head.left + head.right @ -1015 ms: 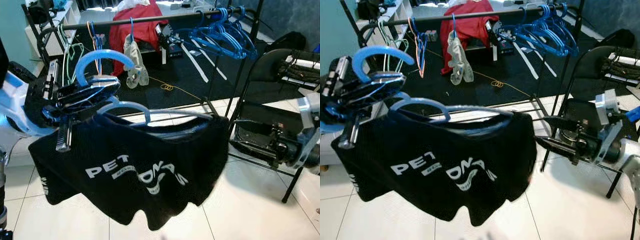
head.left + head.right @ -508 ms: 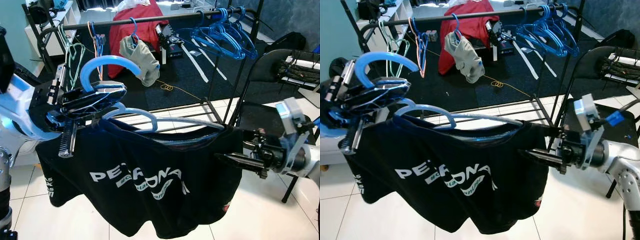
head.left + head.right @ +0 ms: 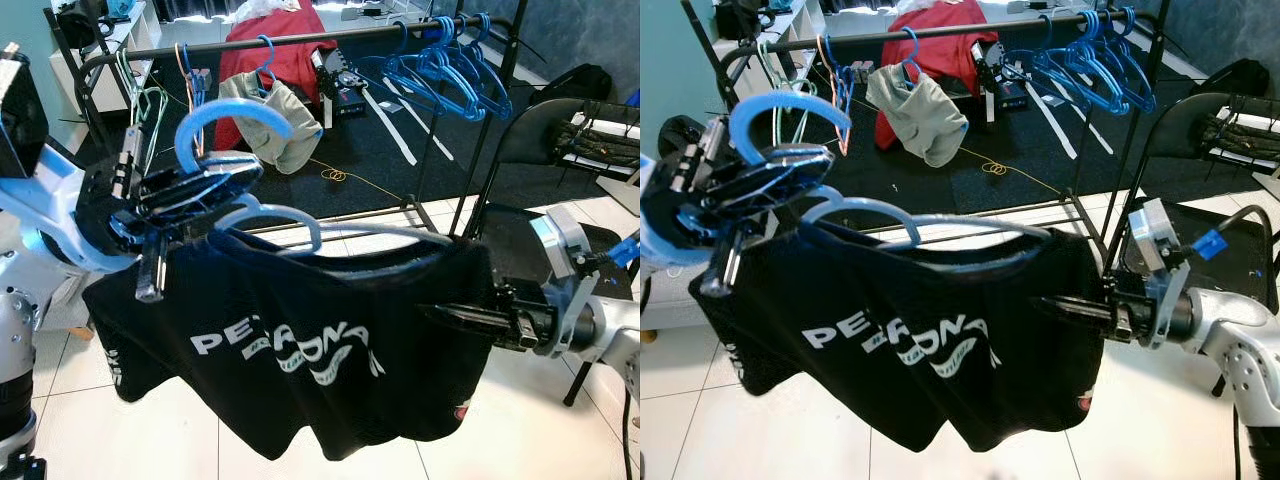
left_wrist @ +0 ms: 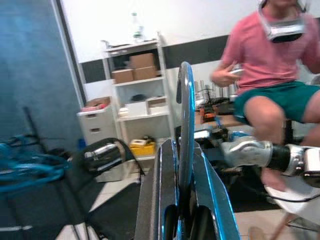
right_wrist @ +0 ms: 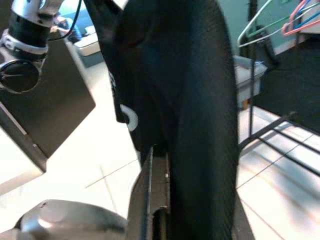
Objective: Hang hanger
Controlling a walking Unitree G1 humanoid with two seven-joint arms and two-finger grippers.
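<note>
Presently the left gripper (image 3: pixel 190 190) is clamped on the neck of the light blue hanger (image 3: pixel 262 118), its black fingers closed just below the curved hook, which rises free above them; the left wrist view confirms the hook seated between the two fingers. Draped over the hanger's shoulders is a black T-shirt (image 3: pixel 300 350) of soft knit fabric with white and teal lettering across the chest. The right gripper (image 3: pixel 1065 308) reaches into the shirt's side just below the shoulder, its fingers against the cloth; whether they pinch it cannot be told. Beyond the shirt stands the clothes rail (image 3: pixel 330 36), a dark round metal bar, with bare blue plastic hangers (image 3: pixel 445 70) bunched toward one end, a grey garment (image 3: pixel 268 122) on it and a red garment (image 3: pixel 270 50) behind it. Judged step: adjusting the shirt on the held hanger, not yet hung. The next move calls for raising the hook above the bar and lowering it over an open stretch.
</note>
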